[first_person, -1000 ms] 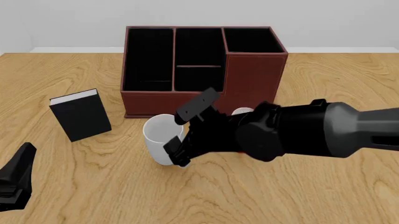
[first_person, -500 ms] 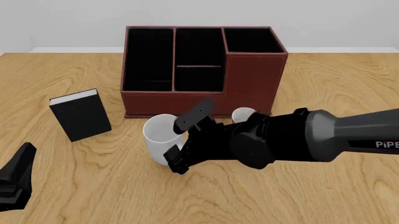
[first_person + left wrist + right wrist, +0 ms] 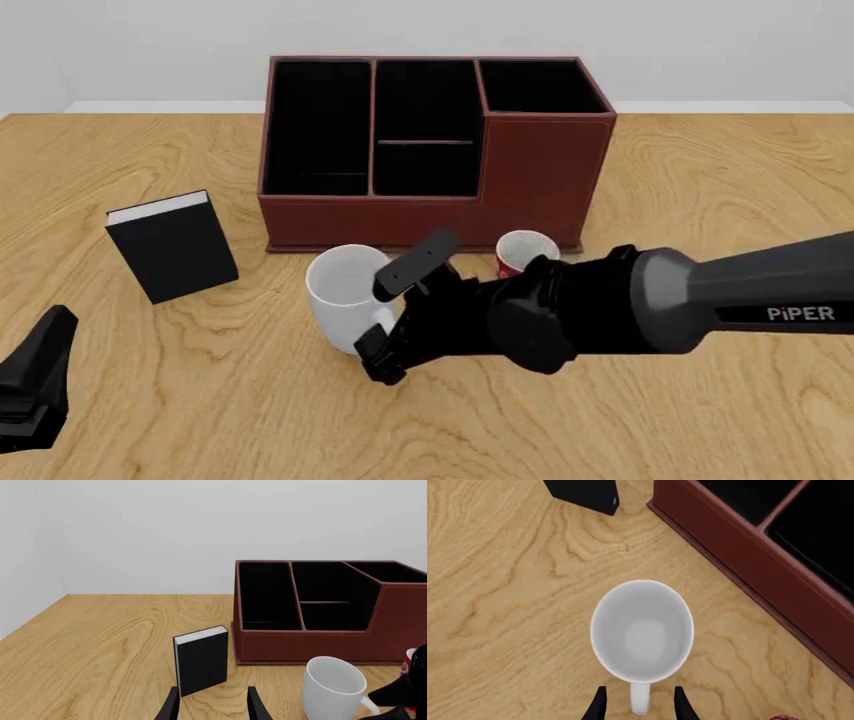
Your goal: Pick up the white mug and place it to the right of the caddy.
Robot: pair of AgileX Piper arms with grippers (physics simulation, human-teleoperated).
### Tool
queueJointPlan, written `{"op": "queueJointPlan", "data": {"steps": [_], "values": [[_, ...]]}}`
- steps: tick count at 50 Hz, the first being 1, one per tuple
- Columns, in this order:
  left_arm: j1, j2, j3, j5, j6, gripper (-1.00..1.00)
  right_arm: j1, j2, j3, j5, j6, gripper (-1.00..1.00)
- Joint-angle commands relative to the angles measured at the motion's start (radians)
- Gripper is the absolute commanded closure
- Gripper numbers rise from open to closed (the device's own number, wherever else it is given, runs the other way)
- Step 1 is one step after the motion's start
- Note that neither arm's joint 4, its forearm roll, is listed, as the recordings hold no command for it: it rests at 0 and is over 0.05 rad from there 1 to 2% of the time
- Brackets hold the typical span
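The white mug (image 3: 340, 285) stands upright on the table just in front of the caddy (image 3: 400, 215), a large reddish-brown box with black compartments. My right gripper (image 3: 383, 320) is open at the mug's right side. In the right wrist view its fingertips (image 3: 599, 707) straddle the mug's handle (image 3: 640, 700) without closing on it, and the mug (image 3: 642, 630) is seen from above, empty. My left gripper (image 3: 36, 385) rests low at the near left, open, with nothing between its fingers (image 3: 172, 706). The left wrist view also shows the mug (image 3: 331, 685) and caddy (image 3: 303, 647).
A small red mug (image 3: 523, 250) stands right of the white mug, close to the caddy's front and just behind my right arm. A black book (image 3: 174, 248) with white pages stands upright left of the caddy. Bare wood lies to the caddy's right.
My right arm has sunk lower and drawn back a little, uncovering the red mug. Its fingers stay on either side of the white mug's handle. The left arm has not moved.
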Motion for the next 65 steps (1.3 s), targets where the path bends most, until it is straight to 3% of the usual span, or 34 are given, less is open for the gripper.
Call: {"op": "queueJointPlan", "data": {"steps": [1, 7, 8, 23, 65], "values": [[0.0, 0.0, 0.0, 0.0, 0.0, -1.0, -0.006, 0.005, 0.01, -0.007, 0.004, -1.0], [0.0, 0.0, 0.0, 0.0, 0.0, -1.0, -0.013, 0.008, 0.014, -0.012, -0.004, -1.0], [0.0, 0.0, 0.0, 0.0, 0.0, -1.0, -0.023, -0.001, 0.022, -0.017, -0.012, 1.0], [0.0, 0.0, 0.0, 0.0, 0.0, -1.0, -0.006, 0.001, 0.01, -0.003, -0.018, 1.0], [0.0, 0.0, 0.0, 0.0, 0.0, -1.0, -0.076, -0.247, 0.067, 0.059, -0.177, 1.0]]}}
